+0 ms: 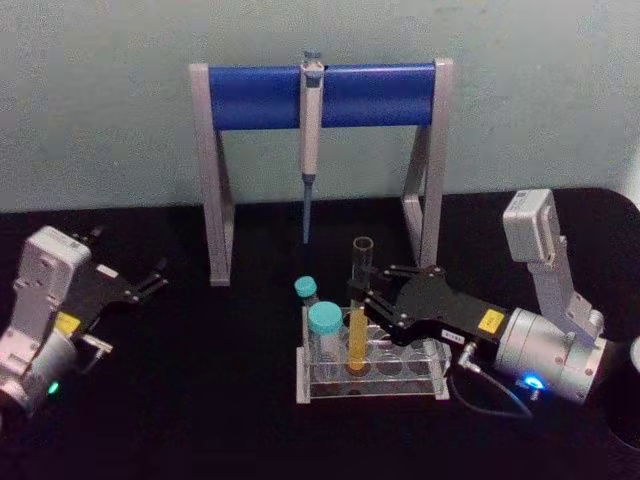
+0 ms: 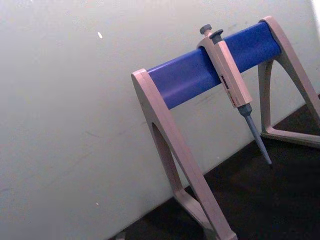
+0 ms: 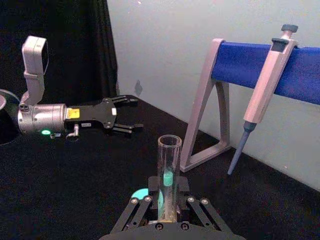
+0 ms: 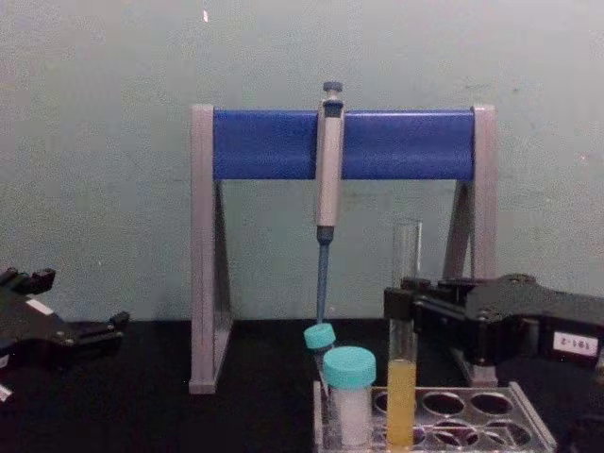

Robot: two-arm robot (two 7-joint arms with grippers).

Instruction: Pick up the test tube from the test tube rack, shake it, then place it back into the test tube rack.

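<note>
Black table (image 1: 200, 400), test tube (image 1: 357, 340) upright in rack (image 1: 375, 392)

Stand (image 1: 250, 97): grey legs, blue crossbar, upright at the back of the table (image 1: 200, 400), close to the wall (image 1: 100, 100). Pipette (image 1: 311, 130): grey body, blue tip, hung on the middle of the crossbar, tip down and clear of the table. Vials, two, teal caps: large vial (image 1: 324, 330) upright in front of the stand; small vial (image 1: 306, 290) just behind it, tilted. Table: black top. Wall: pale, plain.
</note>
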